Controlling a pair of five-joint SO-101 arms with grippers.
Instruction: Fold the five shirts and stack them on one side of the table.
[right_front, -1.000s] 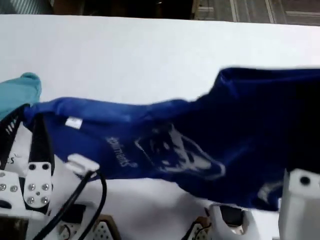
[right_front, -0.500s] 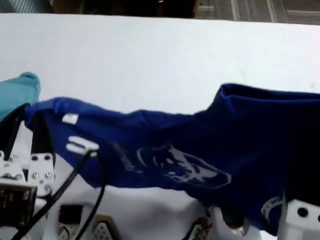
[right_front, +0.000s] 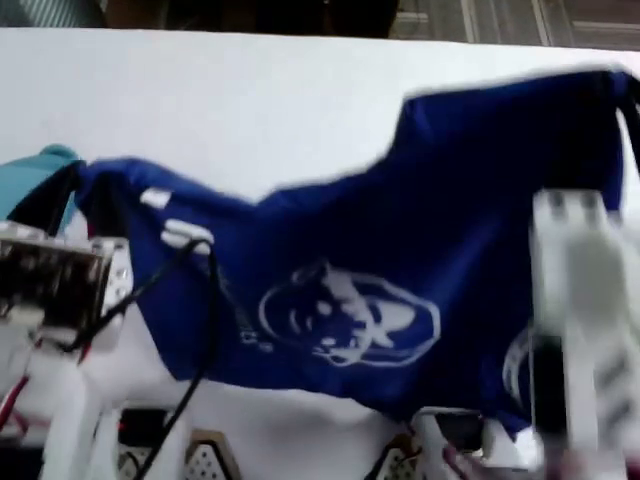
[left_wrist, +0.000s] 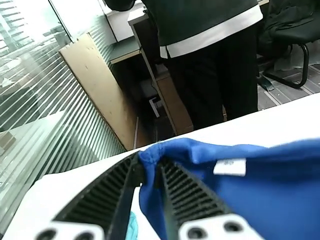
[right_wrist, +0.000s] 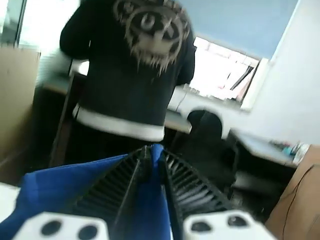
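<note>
Blue shirt (right_front: 380, 260) held spread above tabletop (right_front: 250, 110): left hand (left_wrist: 148, 172) clamps one corner, right hand (right_wrist: 152, 160) another. Teal shirt (right_front: 30, 175) lies at tabletop's left edge.

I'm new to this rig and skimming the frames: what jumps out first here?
A blue shirt with a white print hangs stretched over the white table in the high view. The left arm's jaws are shut on one end near the white neck label, the right arm's jaws on the opposite end. A teal cloth lies on the table by the left arm.
</note>
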